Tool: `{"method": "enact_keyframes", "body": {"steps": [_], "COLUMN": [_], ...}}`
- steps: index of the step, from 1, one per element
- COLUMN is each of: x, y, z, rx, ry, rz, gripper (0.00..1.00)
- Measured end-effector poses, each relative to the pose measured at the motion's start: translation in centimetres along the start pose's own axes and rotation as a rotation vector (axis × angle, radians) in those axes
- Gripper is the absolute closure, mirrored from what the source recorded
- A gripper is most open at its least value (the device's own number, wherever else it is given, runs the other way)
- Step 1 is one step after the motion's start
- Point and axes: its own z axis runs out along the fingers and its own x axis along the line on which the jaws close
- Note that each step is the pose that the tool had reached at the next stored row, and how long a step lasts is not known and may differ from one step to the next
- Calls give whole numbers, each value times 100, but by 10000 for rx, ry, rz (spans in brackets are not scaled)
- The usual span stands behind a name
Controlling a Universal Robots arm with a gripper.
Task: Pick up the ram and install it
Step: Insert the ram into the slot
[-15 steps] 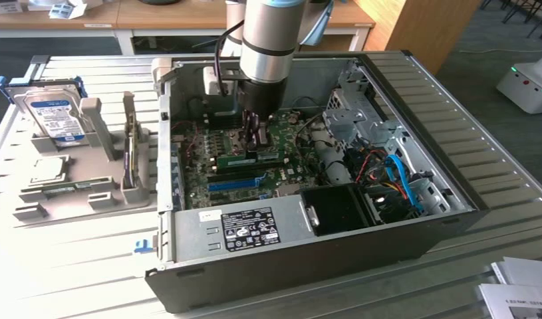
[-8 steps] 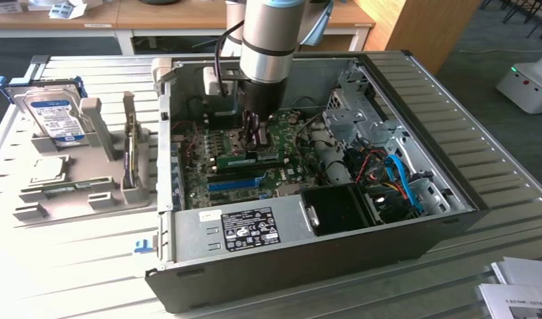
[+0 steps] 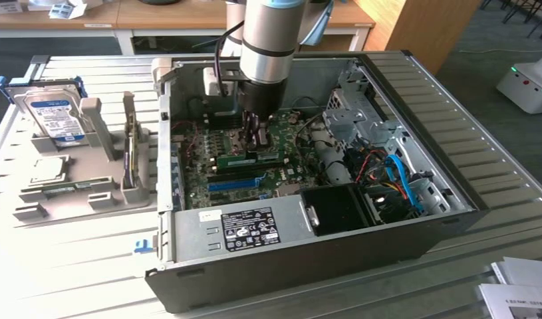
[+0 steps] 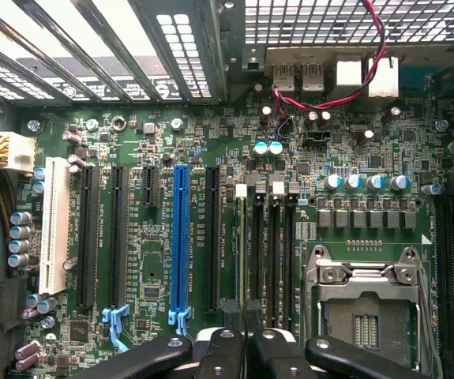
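Reaching into the open computer case (image 3: 413,219), the gripper (image 3: 257,141) pinches narrowly on the ram (image 3: 249,159), standing edge-up in a slot between the blue slot (image 4: 181,237) and processor socket (image 4: 361,308). Pickup looks done, but full seating is unconfirmed.

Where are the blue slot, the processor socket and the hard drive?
blue slot (image 4: 181,237), wrist view, middle of its length.
processor socket (image 4: 365,316), wrist view, its dark centre.
hard drive (image 3: 56,118), exterior view, its label.

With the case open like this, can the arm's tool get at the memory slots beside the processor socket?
Probably yes: the tool, holding the ram, hangs just above the slots, and no cable crosses them.
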Motion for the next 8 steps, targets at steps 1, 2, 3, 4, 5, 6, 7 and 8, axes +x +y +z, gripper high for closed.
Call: {"method": "enact_keyframes", "body": {"steps": [1,2,3,4,5,6,7,8], "x": [0,-1,-1,-1,-1,0,1,1], "y": [0,0,-1,0,1,2,2,2], "z": [0,-1,-4,-9,-14,-21,-26,-25], "rx": [-3,-16,-30,-50,-69,-88,-100,-100], "ry": [0,-3,-5,-10,-16,-6,1,0], "rz": [0,-1,-3,-4,-4,-4,-5,-5], "gripper": [88,88,88,88,88,88,88,88]}}
